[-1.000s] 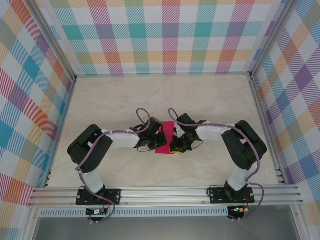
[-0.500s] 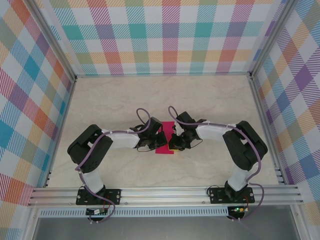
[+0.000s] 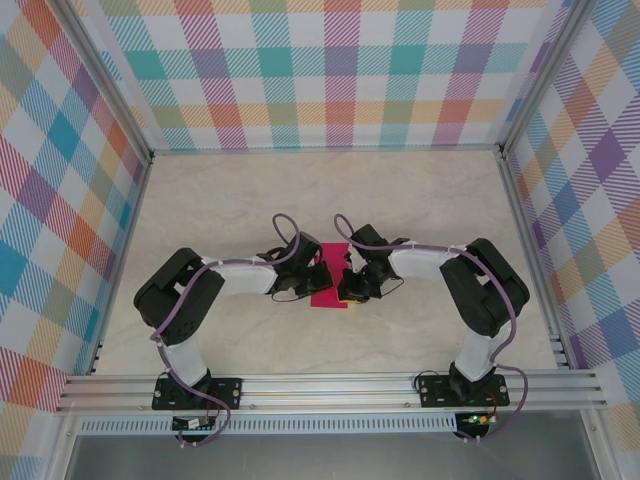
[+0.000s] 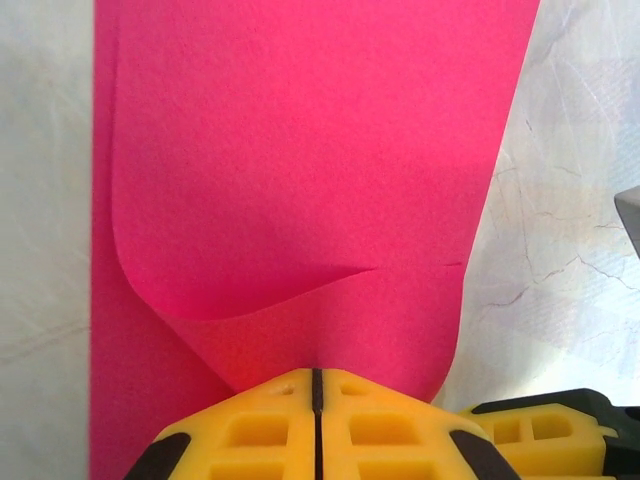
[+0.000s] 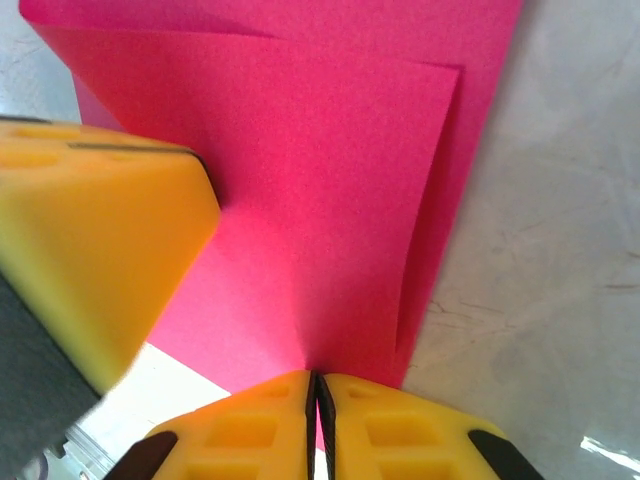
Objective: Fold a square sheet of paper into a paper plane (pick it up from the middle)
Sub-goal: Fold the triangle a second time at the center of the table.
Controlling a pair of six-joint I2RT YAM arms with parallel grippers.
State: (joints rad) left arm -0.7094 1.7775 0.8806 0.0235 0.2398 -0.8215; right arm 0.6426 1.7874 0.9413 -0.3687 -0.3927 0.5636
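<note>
1. now the first fold looks to be in hand: the square sheet of paper (image 3: 326, 298) lies near the middle of the table (image 3: 240, 200), between the two wrists. it is doubled over on itself, with the upper layer bowing up off the lower one rather than lying flat.
2. the left gripper (image 4: 316, 378) has its jaws clenched together on the middle of the sheet, and the pink runs straight into the seam between the pads.
3. the right gripper (image 5: 316, 380) is pinched on the paper in the same way. in the right wrist view a yellow finger of the left gripper stands just beside it, resting against the sheet.
4. by my judgement no crease is pressed yet, since the fold line is a soft curl and the free corner sits short of the edge beneath it.
5. the next move calls for drawing the upper layer across until the edges line up, then flattening along the bend without letting the lower layer slide.
6. against a second ago, the right arm has edged leftward and its wrist has come closer to the left one. the left arm and the sheet sit about where they were.
</note>
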